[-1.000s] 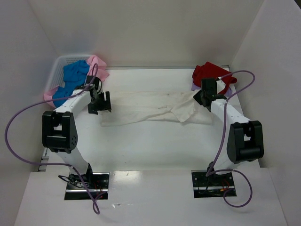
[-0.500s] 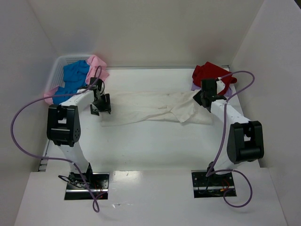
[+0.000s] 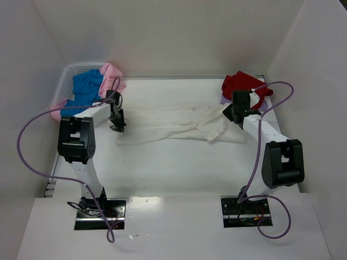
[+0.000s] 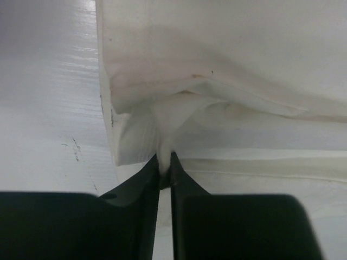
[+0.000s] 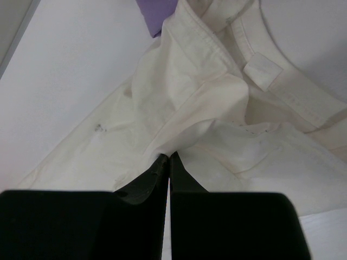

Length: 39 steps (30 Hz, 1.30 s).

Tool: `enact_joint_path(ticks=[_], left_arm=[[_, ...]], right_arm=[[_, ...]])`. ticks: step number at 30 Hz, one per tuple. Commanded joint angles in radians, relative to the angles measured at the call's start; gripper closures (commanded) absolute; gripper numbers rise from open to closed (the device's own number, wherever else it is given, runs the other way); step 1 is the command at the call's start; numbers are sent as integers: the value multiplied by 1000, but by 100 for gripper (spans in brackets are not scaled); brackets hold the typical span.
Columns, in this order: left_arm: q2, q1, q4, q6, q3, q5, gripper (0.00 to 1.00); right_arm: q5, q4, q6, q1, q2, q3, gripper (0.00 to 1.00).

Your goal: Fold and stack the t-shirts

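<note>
While pinched by left tool point(image 4: 165, 161) and right tool point(image 5: 168, 158), one cream-white t-shirt point(image 3: 172, 122).

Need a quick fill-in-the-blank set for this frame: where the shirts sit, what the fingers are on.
1. The left gripper and right gripper each have their fingers pinched on one end of the cream-white t-shirt, which lies spread on the ____.
2. The blue t-shirt and pink t-shirt sit in the white ____.
3. The red t-shirt lies in the far ____ corner.
Missing words: table; basket; right.
</note>
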<state>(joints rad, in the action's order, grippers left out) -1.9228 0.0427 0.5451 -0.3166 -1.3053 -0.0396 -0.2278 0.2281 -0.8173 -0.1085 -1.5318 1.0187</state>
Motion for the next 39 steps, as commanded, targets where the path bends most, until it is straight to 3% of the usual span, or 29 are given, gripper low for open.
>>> enact_joint_path(ticks=[1,10,21,23,25,26,29,30,34,39], left_arm=[[14,0,6,14,-43,18,87],[224,0,164,33,-66,69,88],[493,-10,282,24,-8,114,67],[524,-18,282,14,1,122,67],[542,-18,282,5,1,122,73],[543,-18,282,5,2,122,82],[570,-18,270,5,23,122,97],[569,-18,260,6,24,125,94],[509,-18,246,28,77,220,66],[409,-18,217,28,112,219,63]], right_arm=[[-24,-36,4,7,38,11,96],[-24,-27,4,7,87,6,96],[-15,-6,-5,7,229,-77,96],[-4,2,-5,7,260,-86,96],[5,3,-5,7,274,-95,96],[5,14,-5,7,275,-95,96],[5,27,-5,7,316,-107,96],[5,27,-5,7,325,-122,96],[5,27,-5,7,349,-146,96],[15,25,-15,7,349,-164,96]])
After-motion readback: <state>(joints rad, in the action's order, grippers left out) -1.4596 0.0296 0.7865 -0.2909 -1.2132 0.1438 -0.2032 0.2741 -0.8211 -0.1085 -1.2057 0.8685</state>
